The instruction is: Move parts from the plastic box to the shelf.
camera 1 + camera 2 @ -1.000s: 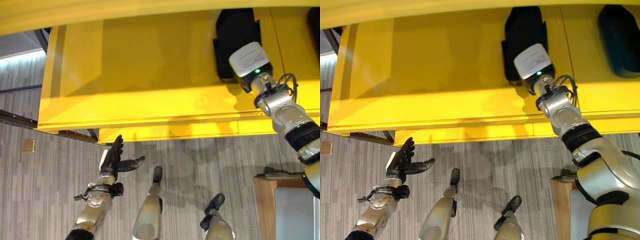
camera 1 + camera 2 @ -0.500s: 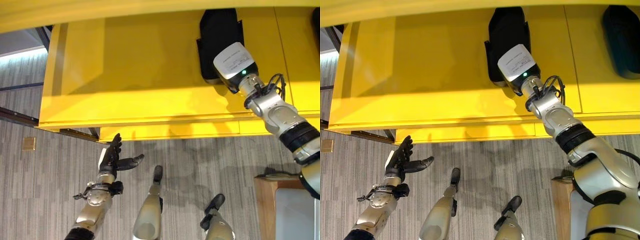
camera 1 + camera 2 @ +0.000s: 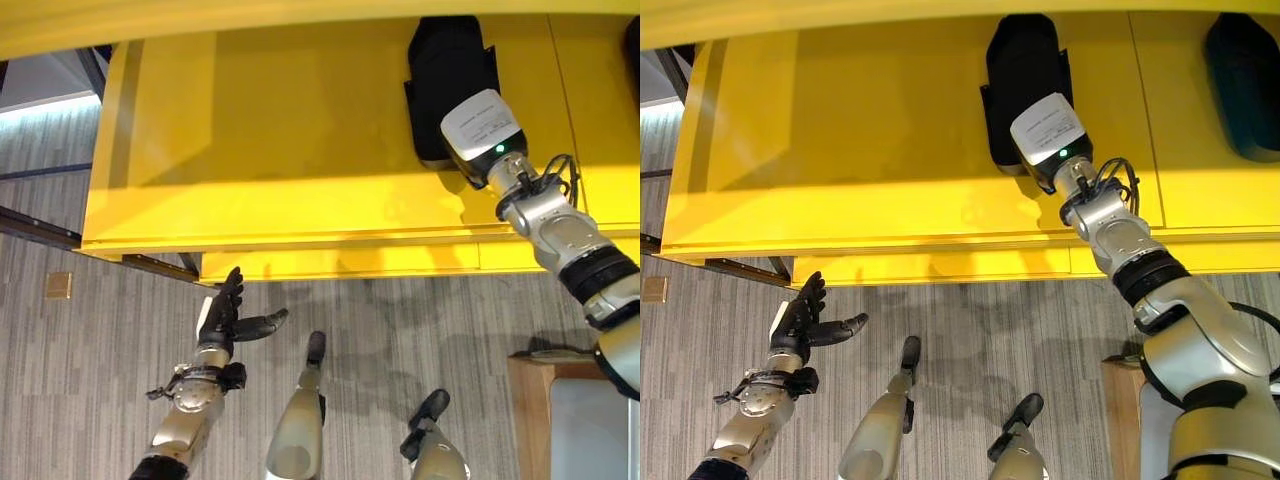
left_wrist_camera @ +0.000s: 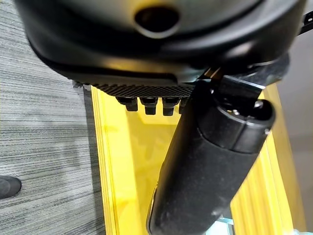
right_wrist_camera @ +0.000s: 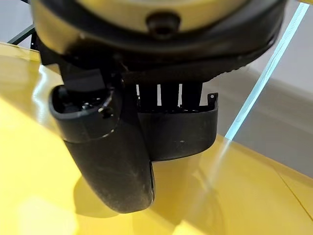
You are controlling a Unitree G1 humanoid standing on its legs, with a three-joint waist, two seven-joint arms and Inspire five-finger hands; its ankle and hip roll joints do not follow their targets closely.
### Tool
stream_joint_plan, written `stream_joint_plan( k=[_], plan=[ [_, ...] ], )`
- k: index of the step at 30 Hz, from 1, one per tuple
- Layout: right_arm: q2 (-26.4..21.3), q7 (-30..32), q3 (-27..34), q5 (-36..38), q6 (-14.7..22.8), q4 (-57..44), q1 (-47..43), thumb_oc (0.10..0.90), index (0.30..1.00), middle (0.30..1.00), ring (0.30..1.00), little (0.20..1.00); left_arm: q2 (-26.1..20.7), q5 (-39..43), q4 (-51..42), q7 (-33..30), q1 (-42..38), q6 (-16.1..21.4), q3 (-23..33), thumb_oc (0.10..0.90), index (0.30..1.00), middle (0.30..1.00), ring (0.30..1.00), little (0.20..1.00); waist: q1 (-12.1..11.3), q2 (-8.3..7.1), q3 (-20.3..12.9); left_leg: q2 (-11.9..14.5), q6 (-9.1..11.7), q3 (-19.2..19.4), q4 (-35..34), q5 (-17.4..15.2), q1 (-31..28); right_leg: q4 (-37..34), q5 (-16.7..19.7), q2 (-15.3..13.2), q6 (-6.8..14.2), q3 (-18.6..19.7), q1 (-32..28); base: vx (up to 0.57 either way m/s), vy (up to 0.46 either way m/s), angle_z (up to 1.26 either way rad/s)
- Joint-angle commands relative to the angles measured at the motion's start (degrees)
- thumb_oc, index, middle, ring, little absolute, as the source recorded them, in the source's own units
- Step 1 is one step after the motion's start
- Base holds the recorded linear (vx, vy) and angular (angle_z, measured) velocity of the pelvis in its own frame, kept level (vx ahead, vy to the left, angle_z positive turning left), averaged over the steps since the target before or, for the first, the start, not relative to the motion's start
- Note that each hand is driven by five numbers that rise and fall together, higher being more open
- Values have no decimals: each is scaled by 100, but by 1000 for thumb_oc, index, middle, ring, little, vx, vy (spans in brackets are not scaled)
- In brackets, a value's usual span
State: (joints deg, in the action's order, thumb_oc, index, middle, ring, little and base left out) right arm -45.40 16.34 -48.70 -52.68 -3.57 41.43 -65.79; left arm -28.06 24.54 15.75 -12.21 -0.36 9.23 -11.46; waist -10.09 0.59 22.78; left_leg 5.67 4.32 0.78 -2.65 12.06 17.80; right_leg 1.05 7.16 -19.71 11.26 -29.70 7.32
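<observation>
Right wrist view: I see the black moulded part (image 5: 178,134), smooth matte plastic with a rounded lip, against my right hand (image 5: 117,161) on the glossy yellow shelf (image 5: 34,196); whether the fingers grasp it, I cannot tell. Placement looks nearly complete; release remains. A second dark part (image 3: 1243,80) already lies further right. My left hand (image 3: 226,318) hangs relaxed, empty, over grey carpet (image 3: 90,350).

place: looking like a workshop or factory parts area | evidence: a bright yellow metal shelf (image 3: 300,150) is spanning the view, black moulded parts (image 3: 1025,85) are lying on it | floor: grey striped carpet tiles (image 3: 90,350) are running beneath
</observation>
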Motion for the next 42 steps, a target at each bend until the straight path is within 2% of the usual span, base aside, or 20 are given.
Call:
stream_joint_plan(
  k=[1,14,15,16,31,42],
  plan=[
    [-486,166,-29,103,-436,302,-869,400,300,300,300,300,-139,112,-514,-115,-177,532,160,900,1000,1000,1000,1000,-76,-107,127,146,-39,76,-115,-384,-478,1073,-484,-89,-188,111,218,0,0,0],
    [-607,65,-217,19,-405,405,-927,400,300,300,300,300,-162,112,-529,-106,-142,532,156,900,1000,1000,1000,1000,-59,-110,154,133,-45,73,-131,-379,-494,1094,-475,-83,-182,89,214,0,0,0],
    [-602,49,-245,7,-397,404,-933,610,594,594,594,594,-168,110,-532,-108,-145,532,157,900,1000,1000,1000,1000,-55,-115,153,134,-43,75,-131,-379,-492,1094,-474,-82,-181,90,216,0,0,0],
    [-598,34,-256,-18,-397,408,-934,900,1000,1000,1000,1000,-172,111,-534,-107,-139,534,168,900,1000,1000,1000,1000,-51,-117,151,132,-43,75,-130,-380,-489,1097,-474,-82,-180,92,219,0,0,0],
    [-616,-281,-478,-3,-263,4,-1031,900,1000,1000,1000,1000,-159,86,-503,-162,-67,499,299,900,1000,1000,1000,1000,-3,-214,174,151,-35,94,-149,-382,-517,1106,-472,-64,-193,124,234,0,0,0],
    [-648,-583,-622,503,6,-486,-1134,900,1000,1000,1000,1000,-198,57,-543,-179,20,446,447,900,1000,1000,1000,1000,64,-334,209,175,-37,136,-161,-394,-549,1127,-468,-47,-209,155,259,0,0,0]
  ],
)
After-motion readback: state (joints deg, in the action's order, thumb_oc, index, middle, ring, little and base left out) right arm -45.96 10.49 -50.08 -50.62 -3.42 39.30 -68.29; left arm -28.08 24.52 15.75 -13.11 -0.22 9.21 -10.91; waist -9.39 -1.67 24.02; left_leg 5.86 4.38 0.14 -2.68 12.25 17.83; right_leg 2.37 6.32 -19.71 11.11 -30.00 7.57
